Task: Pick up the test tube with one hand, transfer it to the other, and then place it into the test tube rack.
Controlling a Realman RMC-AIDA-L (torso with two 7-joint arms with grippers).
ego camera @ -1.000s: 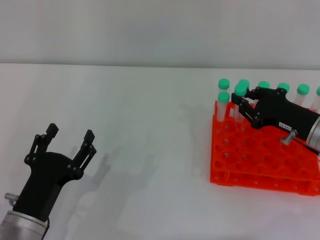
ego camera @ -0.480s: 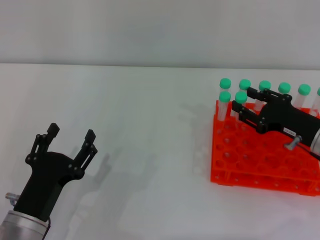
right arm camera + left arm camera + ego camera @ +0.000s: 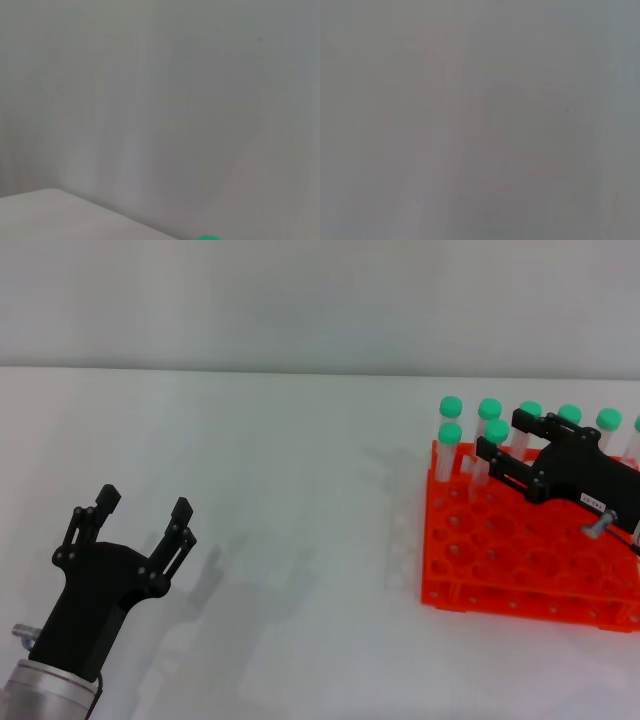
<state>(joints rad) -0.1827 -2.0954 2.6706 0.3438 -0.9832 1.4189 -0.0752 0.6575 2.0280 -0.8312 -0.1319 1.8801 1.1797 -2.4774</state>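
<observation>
The orange test tube rack (image 3: 500,550) stands at the right of the white table. My right gripper (image 3: 498,434), black with a small white label, reaches over the rack's back rows. It is opening to let go of the test tube (image 3: 494,430), whose green cap sits between the fingertips. The clear body slants down to the rack's second row. A sliver of green cap (image 3: 209,237) shows in the right wrist view. My left gripper (image 3: 140,508) is open and empty at the front left, above the table. The left wrist view shows only grey.
Several other green-capped tubes (image 3: 451,406) stand upright in the rack's back rows, close around the tube being let go. The white table (image 3: 300,490) stretches between the two arms. A pale wall runs behind it.
My right gripper has moved right and slightly down over the rack, and the tube's green cap has gone with it. The left gripper has not moved.
</observation>
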